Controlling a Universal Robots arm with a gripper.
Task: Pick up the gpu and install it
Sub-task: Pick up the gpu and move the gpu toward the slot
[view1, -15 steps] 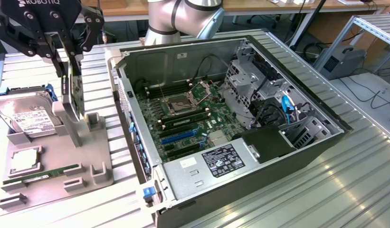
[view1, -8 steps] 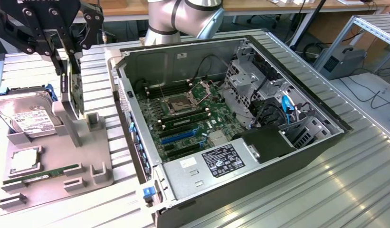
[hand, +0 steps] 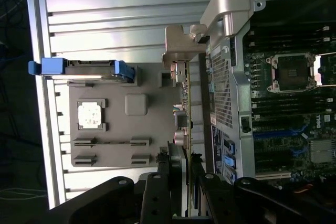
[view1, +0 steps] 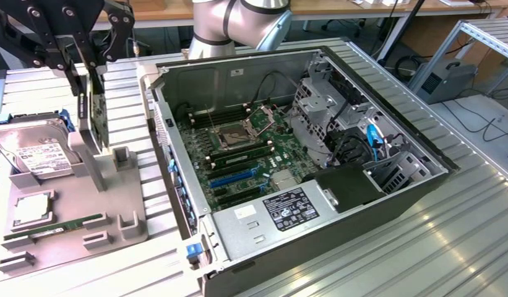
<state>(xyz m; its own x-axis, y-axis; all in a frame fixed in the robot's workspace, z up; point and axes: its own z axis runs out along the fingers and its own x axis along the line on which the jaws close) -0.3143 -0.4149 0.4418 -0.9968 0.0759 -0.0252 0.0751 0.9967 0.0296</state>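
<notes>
Looking at the exterior view, you've got the gripper (view1: 88,65) pinching the gpu (view1: 94,117) from above, card upright on edge at the gray holder tray (view1: 113,204), btw the hard drive (view1: 39,151) & the open PC case (view1: 229,74).

The gpu (hand: 186,106) stands on edge between the hard drive (view1: 35,151) and the computer case (view1: 229,77).

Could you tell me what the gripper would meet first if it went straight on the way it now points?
The gripper points down with the gpu clamped in its jaws, so the card would probably meet the grey holder tray beneath first; the gap between them is unclear.
</notes>
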